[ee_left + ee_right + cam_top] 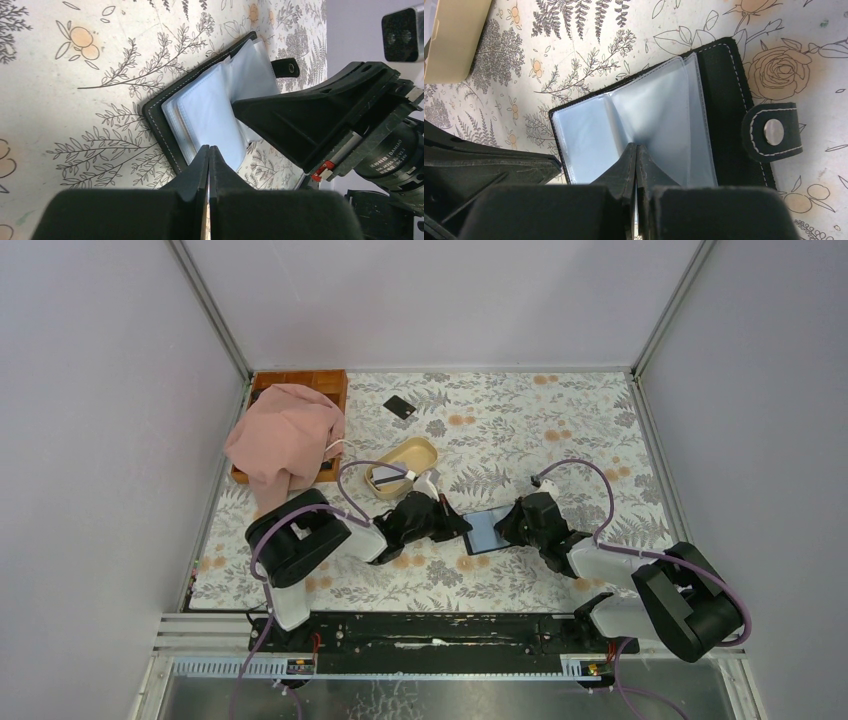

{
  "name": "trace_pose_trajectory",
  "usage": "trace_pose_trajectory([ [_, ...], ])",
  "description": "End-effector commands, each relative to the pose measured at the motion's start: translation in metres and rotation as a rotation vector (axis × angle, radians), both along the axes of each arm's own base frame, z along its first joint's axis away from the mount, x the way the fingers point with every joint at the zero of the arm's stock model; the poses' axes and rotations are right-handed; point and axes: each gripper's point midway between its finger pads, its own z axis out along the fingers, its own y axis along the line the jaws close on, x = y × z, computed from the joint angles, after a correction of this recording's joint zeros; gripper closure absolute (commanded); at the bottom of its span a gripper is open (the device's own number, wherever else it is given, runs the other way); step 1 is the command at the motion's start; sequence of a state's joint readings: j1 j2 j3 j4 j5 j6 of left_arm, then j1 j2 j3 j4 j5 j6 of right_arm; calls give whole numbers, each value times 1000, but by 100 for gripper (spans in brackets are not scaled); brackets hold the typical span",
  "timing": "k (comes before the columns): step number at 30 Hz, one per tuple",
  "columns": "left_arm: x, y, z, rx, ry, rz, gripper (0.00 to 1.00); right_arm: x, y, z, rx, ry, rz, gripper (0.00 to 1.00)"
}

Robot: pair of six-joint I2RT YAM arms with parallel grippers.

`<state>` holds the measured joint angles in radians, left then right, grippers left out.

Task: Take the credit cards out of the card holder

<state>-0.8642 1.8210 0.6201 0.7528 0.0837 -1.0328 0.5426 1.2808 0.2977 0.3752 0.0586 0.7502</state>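
The card holder (483,531) lies open on the flowered mat between my two grippers, its blue-grey clear sleeves up. It also shows in the left wrist view (210,107) and the right wrist view (724,100), with its stud tab (772,132) at the right. No card shows in the sleeves. My left gripper (463,527) (209,148) is shut, its tips at the holder's left edge. My right gripper (504,530) (636,146) is shut on a raised sleeve leaf. One black credit card (400,407) lies flat on the mat far back.
A beige oval dish (414,452) (449,45) stands just behind the left gripper, with a small light and dark item in it. A pink cloth (285,440) drapes over a wooden tray (325,382) at the back left. Metal rails edge the mat.
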Motion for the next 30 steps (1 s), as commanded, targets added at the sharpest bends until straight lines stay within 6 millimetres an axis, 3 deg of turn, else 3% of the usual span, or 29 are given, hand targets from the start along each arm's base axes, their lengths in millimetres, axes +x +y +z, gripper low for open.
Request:
trace_pose_trajectory([
  [1,0,5,0,27,-31,17,100,-51,-9,-41,-65,203,71,100],
  [19,-2,3,-21,60,8,8,100,-51,-10,-43,-74,204,74,100],
  [25,1,-10,-29,23,27,-9,100,-52,-10,-41,-81,202,89,100],
  [30,3,-23,-23,-46,24,-28,100,-56,-11,-42,-77,210,92,100],
])
